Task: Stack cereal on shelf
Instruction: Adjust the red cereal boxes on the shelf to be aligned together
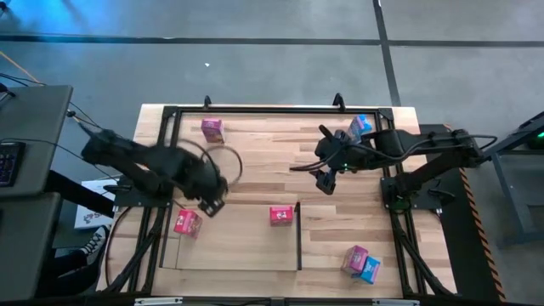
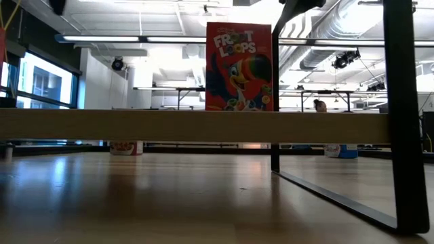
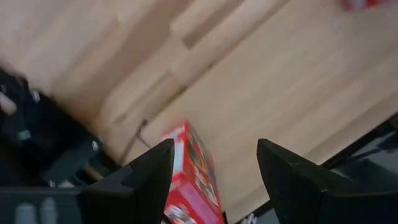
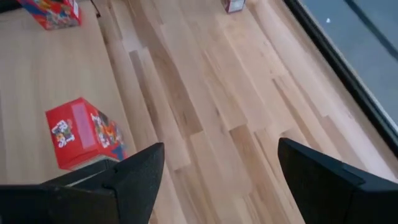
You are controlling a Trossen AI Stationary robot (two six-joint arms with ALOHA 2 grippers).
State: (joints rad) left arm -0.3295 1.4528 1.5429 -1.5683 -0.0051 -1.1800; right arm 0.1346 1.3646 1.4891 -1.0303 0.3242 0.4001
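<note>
The shelf (image 1: 238, 246) is a light wood panel at the table's near side, with a dark upright side wall (image 1: 299, 236). One red cereal box (image 1: 281, 215) stands upright on it by that wall and shows in the low view (image 2: 241, 66). A second red box (image 1: 185, 223) rests at the shelf's left edge. My left gripper (image 1: 212, 204) hovers open just right of that box (image 3: 193, 177) without touching it. My right gripper (image 1: 325, 183) is open above the table's middle, up and right of the standing red box (image 4: 84, 134). A pink box (image 1: 212, 129) sits near the far edge.
A light blue box (image 1: 360, 127) lies by the far right corner, under the right arm. A pink box (image 1: 355, 259) and a blue box (image 1: 370, 270) sit together near the near right corner. A dark metal frame (image 1: 255, 109) runs along the table's far edge.
</note>
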